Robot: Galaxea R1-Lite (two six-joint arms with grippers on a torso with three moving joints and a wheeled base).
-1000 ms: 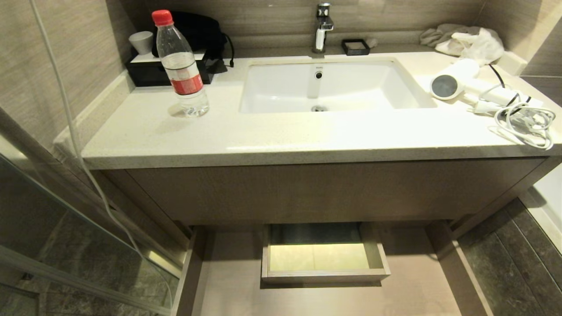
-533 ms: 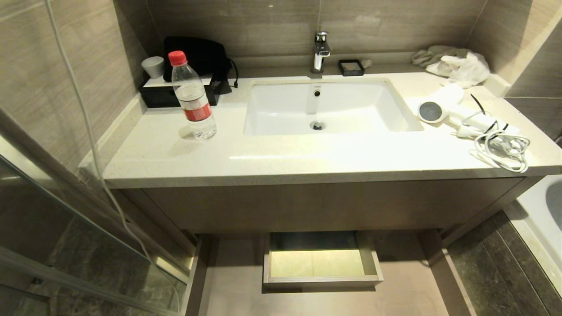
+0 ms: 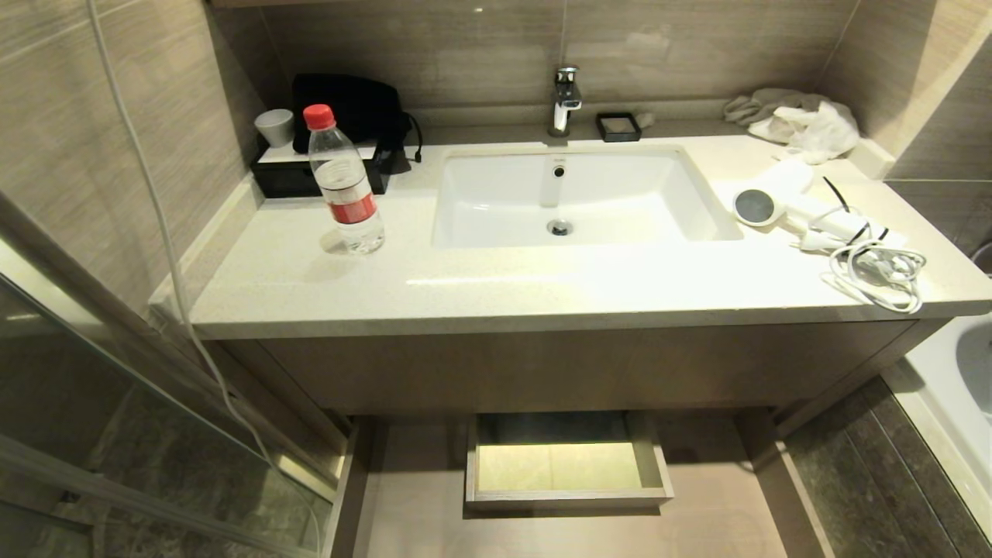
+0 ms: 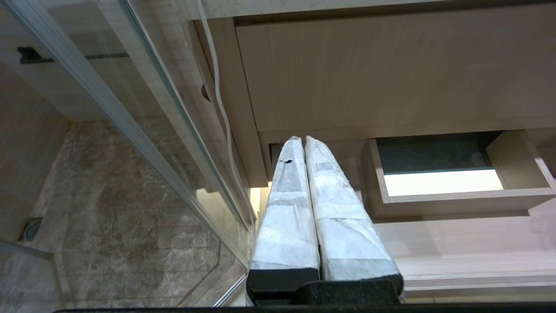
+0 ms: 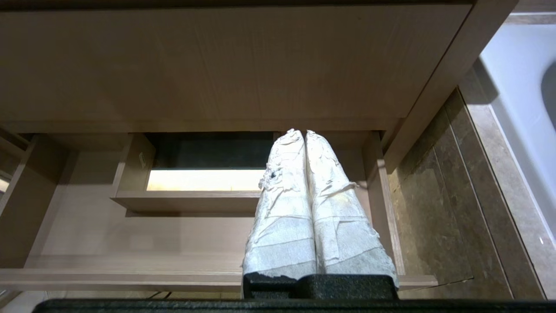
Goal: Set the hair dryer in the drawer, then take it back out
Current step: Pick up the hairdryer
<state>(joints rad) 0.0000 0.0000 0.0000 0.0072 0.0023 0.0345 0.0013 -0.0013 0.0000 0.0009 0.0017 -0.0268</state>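
The left gripper (image 4: 304, 141) hangs low in front of the cabinet, next to the glass shower door (image 4: 143, 113). Its two wrapped fingers are pressed together and hold nothing. The open drawer (image 4: 451, 202) sits just beside its tips, toward the middle of the cabinet.

That same drawer shows in the head view (image 3: 570, 496), pulled out under the vanity. It looks empty inside.

The right gripper (image 5: 305, 132) also hangs low, with its fingers pressed together and nothing between them. Its tips sit over the drawer's right end (image 5: 191, 200), close to the cabinet's side post.

The hair dryer (image 3: 783, 203) is not near either gripper. It lies up on the counter (image 3: 496, 291), to the right of the sink (image 3: 570, 194). So it is high above both grippers and off to the right side. Its round dark end faces the sink. Its handle points away to the right, and its coiled cord (image 3: 880, 271) lies in a heap near the counter's front edge.

The right gripper is on the dryer's side, so it is probably the closer one. It would have to go up and to the right, and its fingers would have to spread first. The handle lies roughly sideways across the counter, so a grip across it looks best.
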